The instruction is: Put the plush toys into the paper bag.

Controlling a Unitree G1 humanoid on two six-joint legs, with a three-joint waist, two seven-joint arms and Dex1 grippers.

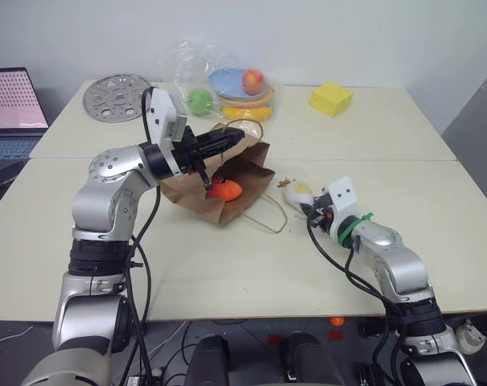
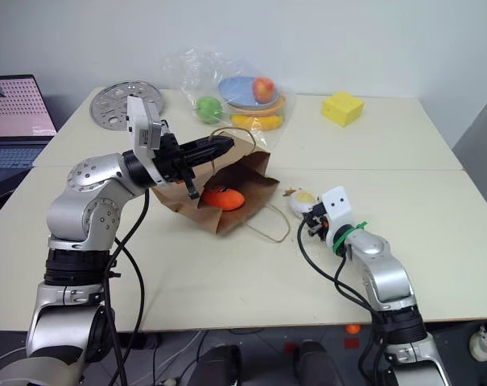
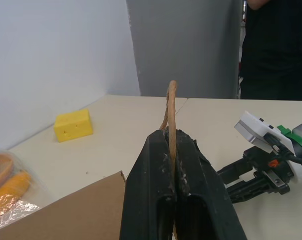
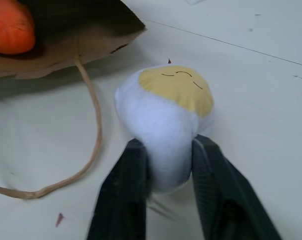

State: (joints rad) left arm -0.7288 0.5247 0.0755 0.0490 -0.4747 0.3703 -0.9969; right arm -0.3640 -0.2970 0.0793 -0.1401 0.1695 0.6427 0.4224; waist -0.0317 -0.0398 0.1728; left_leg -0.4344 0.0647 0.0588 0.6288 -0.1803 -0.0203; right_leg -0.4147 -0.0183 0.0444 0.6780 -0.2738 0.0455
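One of the two plush toys — the orange carrot point(image 1: 224, 190) — already lies inside the mouth of the paper bag point(image 1: 251, 181), which rests on its side on the table point(image 1: 227, 265). The white egg toy point(image 4: 163, 122), yellow face upward, sits on the table just beside the bag's opening and is pinched at its lower end between the fingers of the right gripper point(image 4: 168, 192), the plush bulging slightly between them. The left gripper point(image 3: 171, 165) is pressed together on the upper handle point(image 3: 169, 107), so that the bag's top flap is held up and the mouth kept open; the lower handle point(image 1: 271, 219) lies loose on the table between egg and bag. For the step in hand, the grip on the egg appears shallow — it is best judged secure before any lift. The egg should be raised clear of the loose handle, carried to the open mouth and let go well inside beside the carrot, while the held handle is kept up.
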